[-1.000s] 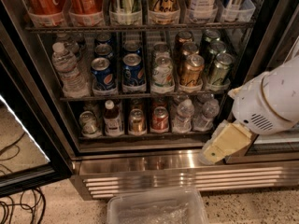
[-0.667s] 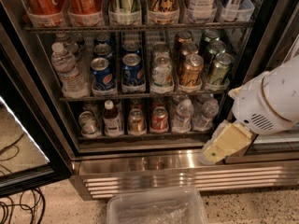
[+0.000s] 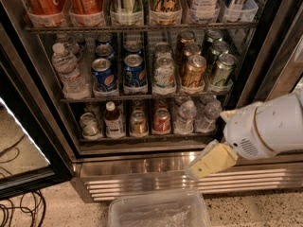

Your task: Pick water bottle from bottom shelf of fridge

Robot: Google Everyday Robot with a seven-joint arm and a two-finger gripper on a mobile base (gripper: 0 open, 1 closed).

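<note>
My end effector [image 3: 211, 161] sat below the bottom shelf [image 3: 142, 137], its opening unclear. I needed to lift and approach the water bottle [image 3: 185, 118] squarely.

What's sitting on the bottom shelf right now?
Along the bottom shelf, left to right: silver can, dark bottle, gold can, red can, two water bottles. The rows behind are mostly covered. The gripper hangs outside, by the grille.

Pepsi cans [image 3: 102, 74] and a gold can [image 3: 193, 70] share the middle rack [image 3: 142, 98]; cables [image 3: 19, 213] trail lower left. A clear bin [image 3: 158, 213] lies below the gripper [image 3: 213, 161].
</note>
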